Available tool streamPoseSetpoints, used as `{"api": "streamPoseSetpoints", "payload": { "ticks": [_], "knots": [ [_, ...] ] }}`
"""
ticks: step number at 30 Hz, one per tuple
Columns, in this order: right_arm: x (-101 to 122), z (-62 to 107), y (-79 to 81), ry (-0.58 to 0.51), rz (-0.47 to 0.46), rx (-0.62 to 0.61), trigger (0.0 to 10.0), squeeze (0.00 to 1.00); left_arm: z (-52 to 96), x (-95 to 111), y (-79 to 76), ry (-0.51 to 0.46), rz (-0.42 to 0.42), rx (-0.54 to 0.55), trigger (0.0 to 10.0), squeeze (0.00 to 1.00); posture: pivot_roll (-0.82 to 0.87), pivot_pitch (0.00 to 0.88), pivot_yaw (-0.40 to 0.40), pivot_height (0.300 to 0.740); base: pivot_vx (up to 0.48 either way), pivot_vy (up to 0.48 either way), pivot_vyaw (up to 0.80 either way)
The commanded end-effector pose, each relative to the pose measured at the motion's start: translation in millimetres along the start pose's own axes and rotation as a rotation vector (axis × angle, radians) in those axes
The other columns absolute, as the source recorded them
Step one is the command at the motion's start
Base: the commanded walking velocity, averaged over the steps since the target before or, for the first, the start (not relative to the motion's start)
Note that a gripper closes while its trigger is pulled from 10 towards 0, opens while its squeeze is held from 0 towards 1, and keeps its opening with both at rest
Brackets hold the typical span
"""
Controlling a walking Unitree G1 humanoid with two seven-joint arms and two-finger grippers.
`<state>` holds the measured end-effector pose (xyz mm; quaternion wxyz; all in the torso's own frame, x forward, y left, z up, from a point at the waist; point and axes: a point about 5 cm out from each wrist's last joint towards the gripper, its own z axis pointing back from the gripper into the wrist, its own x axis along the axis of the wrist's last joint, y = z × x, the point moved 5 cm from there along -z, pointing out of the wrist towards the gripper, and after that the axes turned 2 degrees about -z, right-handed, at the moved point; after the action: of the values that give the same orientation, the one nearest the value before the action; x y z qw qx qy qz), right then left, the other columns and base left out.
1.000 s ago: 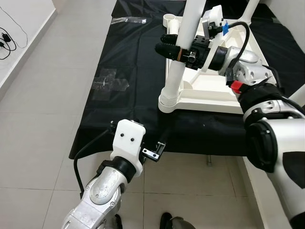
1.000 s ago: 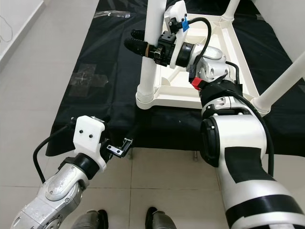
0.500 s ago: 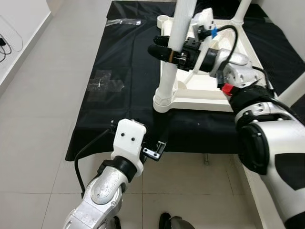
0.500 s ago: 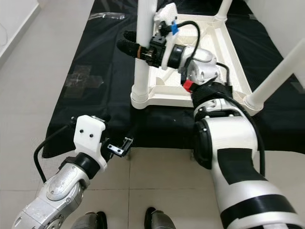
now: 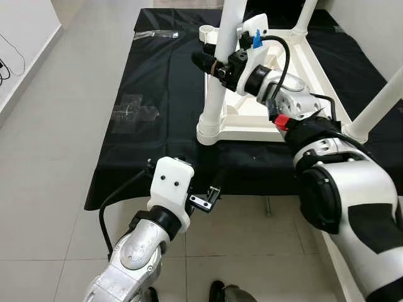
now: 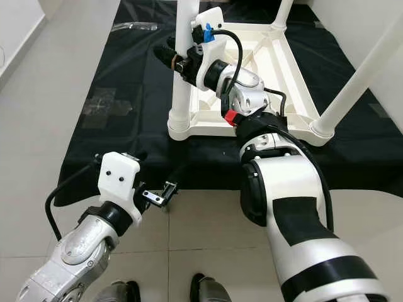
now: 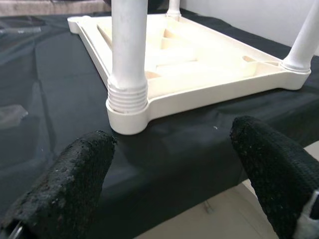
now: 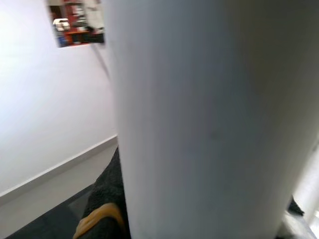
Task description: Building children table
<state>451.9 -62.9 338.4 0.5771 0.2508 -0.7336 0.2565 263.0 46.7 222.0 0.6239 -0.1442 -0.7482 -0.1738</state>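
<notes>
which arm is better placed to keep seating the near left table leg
Right. The right gripper is already closed around the white leg above its corner socket; the left gripper hangs open over the floor, off the table.

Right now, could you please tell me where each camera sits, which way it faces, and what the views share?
Left eye view: on the head, looking down at the upturned table top on the black cloth; both arms show.
Right eye view: the same scene from beside it.
Left wrist view: looks between the open left hand toward the near leg.
Right wrist view: pressed close against that leg.
Shared: all show the leg that the right hand grips.
</notes>
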Motion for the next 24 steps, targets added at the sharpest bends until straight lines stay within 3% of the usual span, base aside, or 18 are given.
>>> {"api": "streamPoseSetpoints", "payload": {
  "ticks": [1,5,7,14,24],
  "knots": [
    [-34,4.6,-5.7,0.097,-0.031,-0.081,10.0,0.0,-0.7,-2,3.9,0.005,-0.012,0.01,10.0,0.0,0.12,0.257,-0.076,0.74,0.0,0.0,0.0],
    [-38,4.9,-9.9,0.099,-0.039,-0.141,10.0,0.0,-1.0,-2,6.1,0.003,-0.018,0.013,10.0,0.0,0.12,0.257,-0.076,0.74,0.0,0.0,0.0],
    [-44,7.3,-18.4,0.097,-0.044,-0.263,10.0,0.0,-1.3,-2,9.3,0.003,-0.026,0.018,10.0,0.0,0.12,0.259,-0.074,0.74,0.0,0.0,0.0],
    [-61,12.2,-23.8,0.105,-0.043,-0.454,10.0,0.0,-1.8,-2,12.9,0.004,-0.035,0.026,10.0,0.0,0.12,0.26,-0.072,0.74,0.0,0.0,0.0],
    [-80,11.4,-11.3,0.153,-0.011,-0.619,10.0,0.0,-3.5,0,16.5,-0.003,-0.043,0.034,10.0,0.0,0.12,0.258,-0.073,0.74,0.0,0.0,0.0]
  ]
}}
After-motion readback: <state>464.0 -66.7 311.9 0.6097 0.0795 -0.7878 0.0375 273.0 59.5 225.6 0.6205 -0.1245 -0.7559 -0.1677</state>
